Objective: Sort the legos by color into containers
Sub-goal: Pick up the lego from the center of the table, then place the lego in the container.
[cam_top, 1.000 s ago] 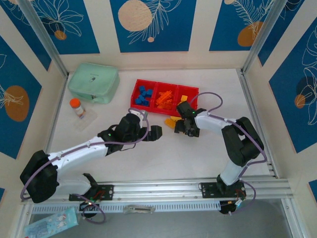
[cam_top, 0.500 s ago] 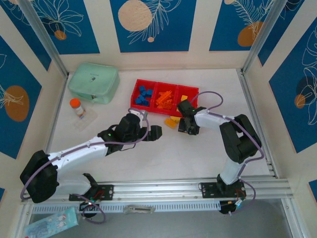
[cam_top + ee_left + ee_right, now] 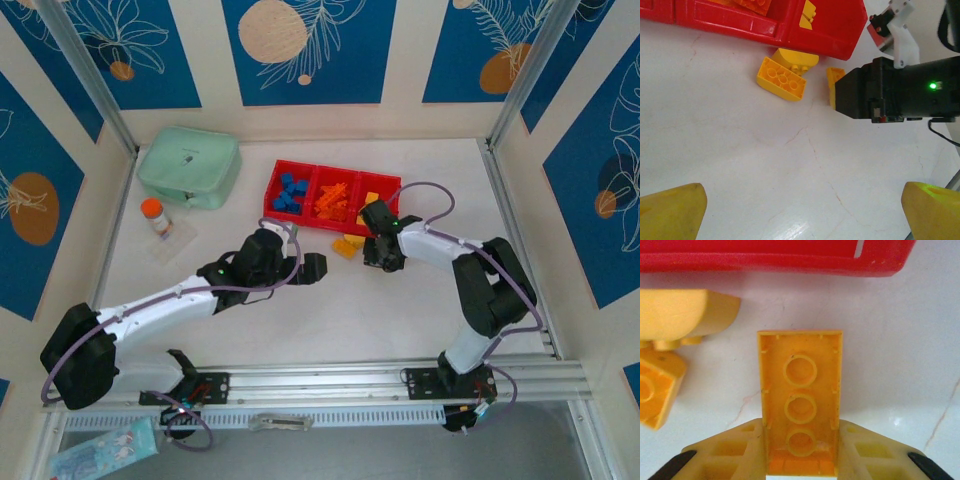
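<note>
Your right fingers [image 3: 725, 452] pinch the yellow brick [image 3: 800, 385] across its long flat walls (hard, light, slick, likely), so squeeze squarely; left fingers [image 3: 670, 210] spread empty.

The yellow brick [image 3: 800, 405] is smooth moulded plastic with a slight sheen, like the glossy red tray [image 3: 775, 257]. The white surface [image 3: 765, 165] is polished and reflective, veined with hairline cracks. The mint-green box [image 3: 188, 166] looks matt. The near rail [image 3: 400, 380] is brushed metal.
</note>
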